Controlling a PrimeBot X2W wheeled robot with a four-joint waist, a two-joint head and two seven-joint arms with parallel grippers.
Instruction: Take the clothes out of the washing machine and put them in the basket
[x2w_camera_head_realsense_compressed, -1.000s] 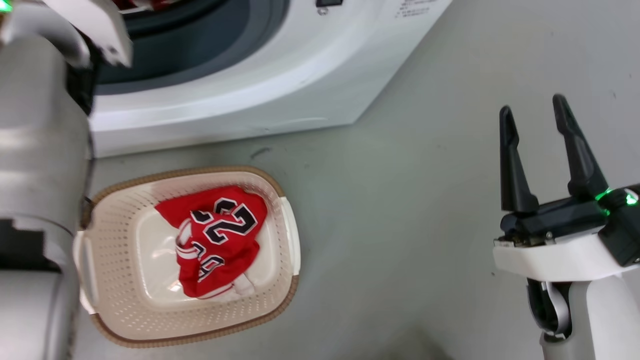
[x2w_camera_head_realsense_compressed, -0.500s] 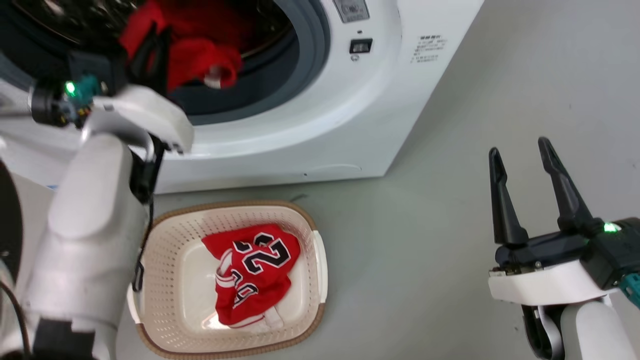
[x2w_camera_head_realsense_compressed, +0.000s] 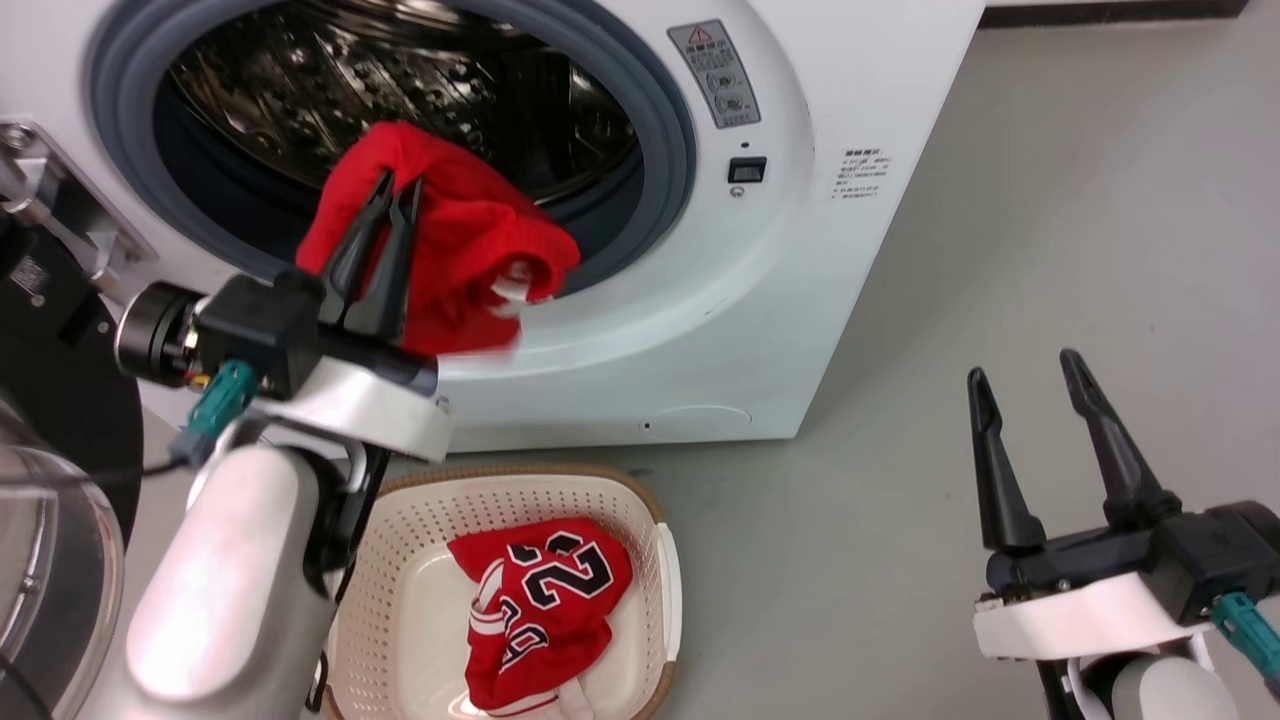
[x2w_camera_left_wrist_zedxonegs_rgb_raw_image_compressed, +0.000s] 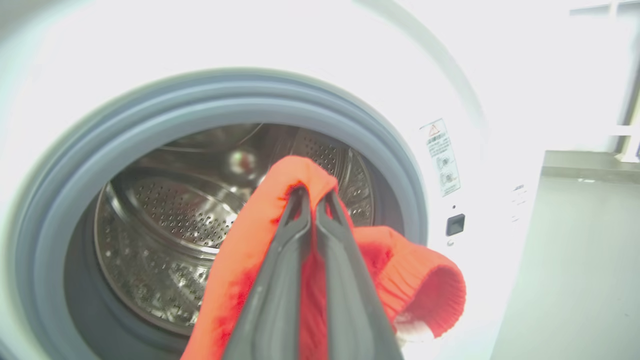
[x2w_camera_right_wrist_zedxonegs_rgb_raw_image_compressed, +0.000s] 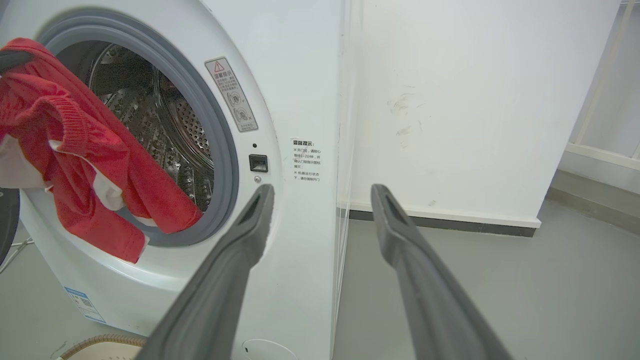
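1. The floor is smooth and grey (x2w_camera_head_realsense_compressed: 900, 450). On it stands a big white washing machine with a round hole ringed in grey rubber (x2w_camera_head_realsense_compressed: 800, 250).
2. The left gripper (x2w_camera_head_realsense_compressed: 397, 183) has its two long dark fingers squeezed together on a soft bright red knitted top (x2w_camera_head_realsense_compressed: 470, 250). It holds the top up in front of the hole, outside the shiny drum.
3. The fingers pinch only a small fold near the top. The rest hangs loose, so it could slip out and land on the floor.
4. The hanging part is close to the grey ring and could catch on it.
5. A small cream plastic basket with holes and a brown rim (x2w_camera_head_realsense_compressed: 560, 495) sits on the floor just in front of the machine. A red jersey with black numbers (x2w_camera_head_realsense_compressed: 545, 620) already lies inside.
6. If the fingers let go too soon, the top could land on the rim or beside the basket.
7. The right gripper (x2w_camera_head_realsense_compressed: 1022, 365) has its fingers wide apart and holds nothing. It is well off to the side, too far away to catch anything.
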